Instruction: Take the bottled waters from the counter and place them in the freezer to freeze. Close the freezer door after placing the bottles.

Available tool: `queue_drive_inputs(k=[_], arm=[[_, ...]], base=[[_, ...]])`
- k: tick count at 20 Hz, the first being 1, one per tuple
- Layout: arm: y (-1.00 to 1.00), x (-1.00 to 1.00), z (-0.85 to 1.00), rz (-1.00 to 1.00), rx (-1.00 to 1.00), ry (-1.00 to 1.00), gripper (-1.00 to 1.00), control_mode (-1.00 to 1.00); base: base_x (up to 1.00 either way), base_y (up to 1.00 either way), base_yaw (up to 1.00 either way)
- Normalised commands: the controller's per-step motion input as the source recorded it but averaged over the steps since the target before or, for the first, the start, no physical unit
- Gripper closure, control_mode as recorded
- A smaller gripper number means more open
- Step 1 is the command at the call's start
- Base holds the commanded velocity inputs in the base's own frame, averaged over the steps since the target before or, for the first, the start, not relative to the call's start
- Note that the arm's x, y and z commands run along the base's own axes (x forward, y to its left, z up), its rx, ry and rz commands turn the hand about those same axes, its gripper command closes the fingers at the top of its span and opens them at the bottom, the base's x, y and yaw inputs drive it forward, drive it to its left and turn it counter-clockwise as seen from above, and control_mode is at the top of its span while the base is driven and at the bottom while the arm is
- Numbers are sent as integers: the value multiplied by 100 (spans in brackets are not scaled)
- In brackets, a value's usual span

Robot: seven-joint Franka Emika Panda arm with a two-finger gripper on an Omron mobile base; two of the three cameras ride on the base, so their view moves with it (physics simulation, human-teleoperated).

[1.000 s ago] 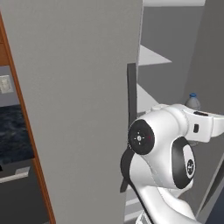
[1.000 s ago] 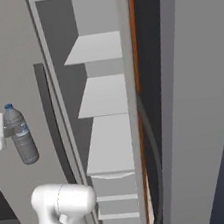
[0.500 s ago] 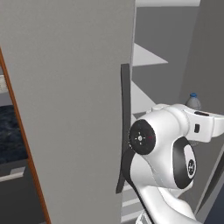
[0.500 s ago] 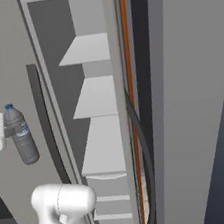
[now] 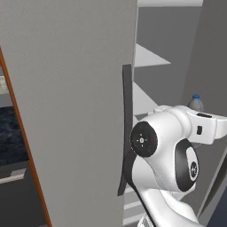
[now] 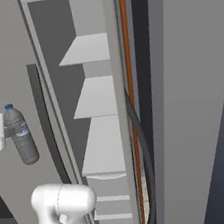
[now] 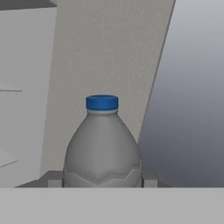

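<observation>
Hand view: grey-clear plastic bottle with dark blue cap (image 7: 102, 148) pinched between the gripper (image 7: 102, 183) fingers | carried upright beside the open freezer's white shelves (image 6: 105, 140) | not yet shelved, grey freezer door (image 5: 71, 102) left to close.

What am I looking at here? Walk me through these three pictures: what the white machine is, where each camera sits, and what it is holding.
The white machine is a jointed robot arm on a driving base. Two cameras ride on that base behind the arm, one to its left and one to its right, both looking forward. The third sits on the hand and looks along the gripper.

Ahead stands a tall matte grey freezer with long dark vertical handles; its compartment is open and shows bare white shelves.

The gripper is shut on a small grey-clear plastic bottle with a dark blue cap, held upright in front of the freezer, not yet on a shelf.
</observation>
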Motion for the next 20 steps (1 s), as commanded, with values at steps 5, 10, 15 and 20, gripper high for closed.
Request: queue_drive_inputs(k=[5, 10, 15, 20], arm=[[0, 0, 0, 0, 0, 0, 100, 100], [0, 0, 0, 0, 0, 0, 100, 100], [0, 0, 0, 0, 0, 0, 100, 100], [0, 0, 0, 0, 0, 0, 100, -100]], base=[[13, -11, 0], [0, 0, 0], [0, 0, 0], [0, 0, 0]])
